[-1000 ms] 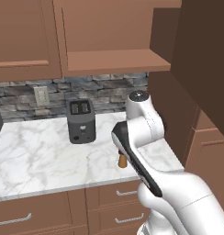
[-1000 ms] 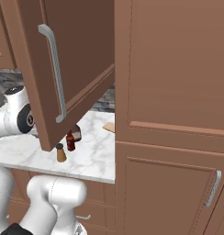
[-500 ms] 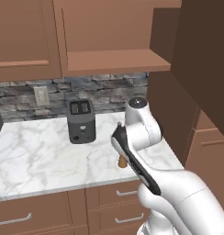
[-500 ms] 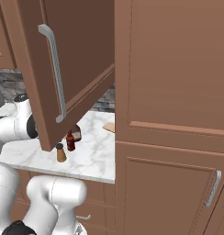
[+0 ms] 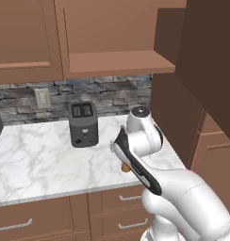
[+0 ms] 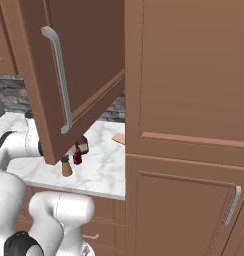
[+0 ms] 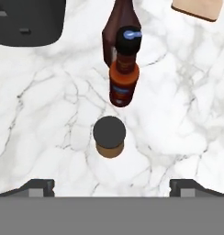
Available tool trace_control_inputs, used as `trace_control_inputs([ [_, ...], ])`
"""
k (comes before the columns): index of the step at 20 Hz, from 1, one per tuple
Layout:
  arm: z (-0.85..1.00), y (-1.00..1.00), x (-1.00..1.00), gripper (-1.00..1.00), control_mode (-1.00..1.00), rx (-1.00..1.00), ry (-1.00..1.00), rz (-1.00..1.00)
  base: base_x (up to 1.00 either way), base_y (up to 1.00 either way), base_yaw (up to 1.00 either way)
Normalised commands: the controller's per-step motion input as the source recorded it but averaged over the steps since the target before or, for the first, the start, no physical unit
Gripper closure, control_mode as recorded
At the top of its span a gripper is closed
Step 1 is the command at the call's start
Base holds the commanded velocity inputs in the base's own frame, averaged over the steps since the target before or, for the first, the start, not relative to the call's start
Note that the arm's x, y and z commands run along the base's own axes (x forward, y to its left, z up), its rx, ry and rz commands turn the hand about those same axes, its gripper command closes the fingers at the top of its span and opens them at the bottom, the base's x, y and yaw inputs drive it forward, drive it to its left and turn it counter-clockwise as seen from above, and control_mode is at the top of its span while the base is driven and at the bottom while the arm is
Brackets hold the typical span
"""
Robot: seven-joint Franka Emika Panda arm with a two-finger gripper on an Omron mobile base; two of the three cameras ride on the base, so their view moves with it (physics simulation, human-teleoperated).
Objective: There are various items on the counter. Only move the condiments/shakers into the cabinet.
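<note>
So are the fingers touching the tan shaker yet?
Apart. In the hand view the tan shaker stands on bare marble counter, with the open fingers at the bottom corners, well clear to either side of it and nearer the camera.

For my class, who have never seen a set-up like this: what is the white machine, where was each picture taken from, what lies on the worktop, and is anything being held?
The white machine is a jointed robot arm on a wheeled base, in a computer-rendered kitchen. Two pictures come from cameras on the base, behind the arm to its left and right. The third looks down from the hand itself.

On the white marble counter stand a dark grey two-slot toaster, a tan shaker with a dark cap, a red-labelled black-capped bottle with a reddish-brown bottle just behind it, and a flat tan slab.

The gripper is open above the shaker, holding nothing. The wall cabinet's door is open.
</note>
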Motion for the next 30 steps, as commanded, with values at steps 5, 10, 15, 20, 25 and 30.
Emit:
trace_control_inputs([
  [5, -0.32, 0.11, 0.25, -1.0, -1.0, 0.0, 0.0, 0.0, 0.0, 0.0, 0.0],
  [10, -0.3, 0.11, 0.27, -1.0, -1.0, 0.0, 0.0, 0.0, 0.0, 0.0, 0.0],
  [15, -0.24, 0.04, 0.23, -1.0, -1.0, -0.01, 0.0, 0.0, 0.0, 0.0, 0.0],
  [20, -0.13, -0.01, 0.11, -1.0, -1.0, 0.0, 0.0, 0.0, 0.0, 0.0, 0.0],
  [25, -0.09, -0.02, 0.02, -1.0, -1.0, 0.0, 0.0, 0.0, 0.0, 0.0, 0.0],
  [30, -0.12, 0.0, 0.0, -1.0, -1.0, 0.0, 0.0, 0.0, 0.0, 0.0, 0.0],
])
